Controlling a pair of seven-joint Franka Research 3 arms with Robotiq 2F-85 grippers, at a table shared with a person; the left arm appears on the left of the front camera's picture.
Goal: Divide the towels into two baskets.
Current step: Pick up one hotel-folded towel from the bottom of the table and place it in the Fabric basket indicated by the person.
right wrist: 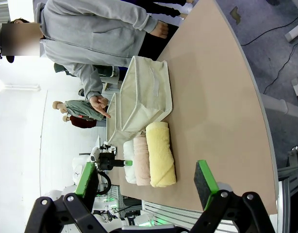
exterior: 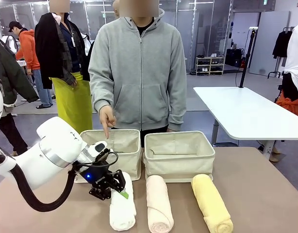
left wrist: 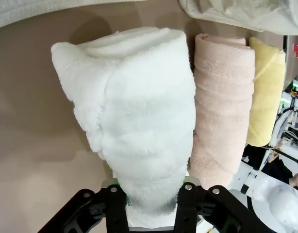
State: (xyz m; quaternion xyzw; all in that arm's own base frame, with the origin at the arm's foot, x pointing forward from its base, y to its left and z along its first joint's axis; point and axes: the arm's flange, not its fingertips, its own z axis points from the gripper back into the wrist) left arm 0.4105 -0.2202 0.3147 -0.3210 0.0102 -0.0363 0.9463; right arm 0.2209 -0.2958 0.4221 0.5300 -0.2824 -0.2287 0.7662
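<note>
Pinching the white towel point(exterior: 123, 209), the left claw point(exterior: 119, 191) is closed.

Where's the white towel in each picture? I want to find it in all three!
Front view: the white towel lies low, left of middle, with the left gripper shut on it.
Left wrist view: the white towel is big in the middle, pinched at the bottom edge.
Right wrist view: the white towel is small, low and left of middle.
Shared landmark: the peach towel lies right beside it.
</note>
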